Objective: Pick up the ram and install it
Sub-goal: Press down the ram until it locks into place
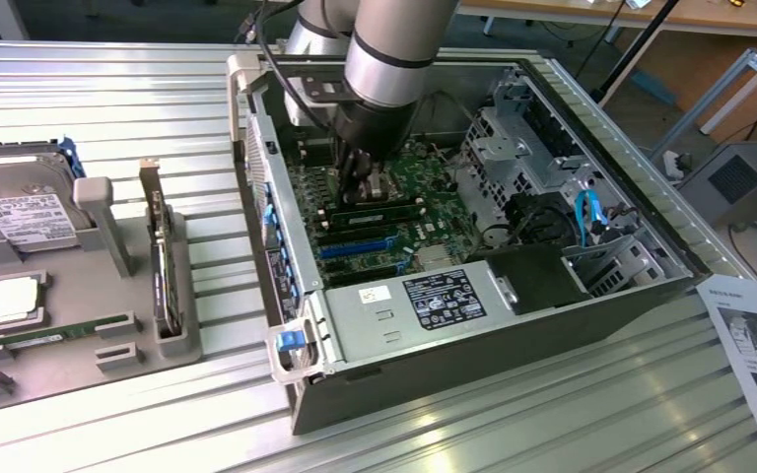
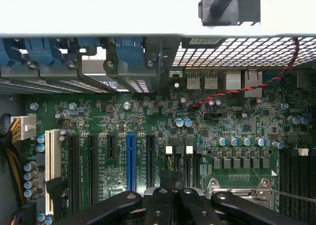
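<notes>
Pincer: your gripper point(image 1: 359, 185) has its fingers point(image 2: 165, 205) pressed together, holding nothing | Position: low over the motherboard point(image 2: 148, 121) | Ram point(image 1: 381, 211): in a motherboard slot, just beside the fingertips.

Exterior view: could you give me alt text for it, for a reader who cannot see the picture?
A robot arm reaches down into an open computer case, its shut gripper low over the green motherboard. At the exterior view's left, a grey tray holds a hard drive, a square silver processor and a green ram stick.
</notes>
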Robot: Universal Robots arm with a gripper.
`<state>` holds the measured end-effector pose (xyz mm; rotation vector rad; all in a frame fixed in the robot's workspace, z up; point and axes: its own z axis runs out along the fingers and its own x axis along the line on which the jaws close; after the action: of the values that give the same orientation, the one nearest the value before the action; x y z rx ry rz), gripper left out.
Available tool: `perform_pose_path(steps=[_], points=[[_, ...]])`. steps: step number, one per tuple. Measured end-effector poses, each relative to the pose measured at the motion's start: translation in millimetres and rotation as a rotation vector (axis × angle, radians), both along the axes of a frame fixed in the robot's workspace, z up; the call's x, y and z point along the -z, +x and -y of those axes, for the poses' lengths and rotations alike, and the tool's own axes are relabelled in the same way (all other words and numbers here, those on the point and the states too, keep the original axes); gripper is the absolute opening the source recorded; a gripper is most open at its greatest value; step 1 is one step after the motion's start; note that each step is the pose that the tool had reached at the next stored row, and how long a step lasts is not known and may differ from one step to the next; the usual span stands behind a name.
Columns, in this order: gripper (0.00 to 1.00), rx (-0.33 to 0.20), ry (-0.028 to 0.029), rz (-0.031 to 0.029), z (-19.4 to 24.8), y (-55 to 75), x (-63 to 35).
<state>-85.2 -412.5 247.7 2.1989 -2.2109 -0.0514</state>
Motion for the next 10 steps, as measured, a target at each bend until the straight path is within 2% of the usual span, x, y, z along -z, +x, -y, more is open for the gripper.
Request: perform_pose_path(steps=[10], points=[[0.11,0.000,-0.0007,0.0000,0.0,0.0,6.8]])
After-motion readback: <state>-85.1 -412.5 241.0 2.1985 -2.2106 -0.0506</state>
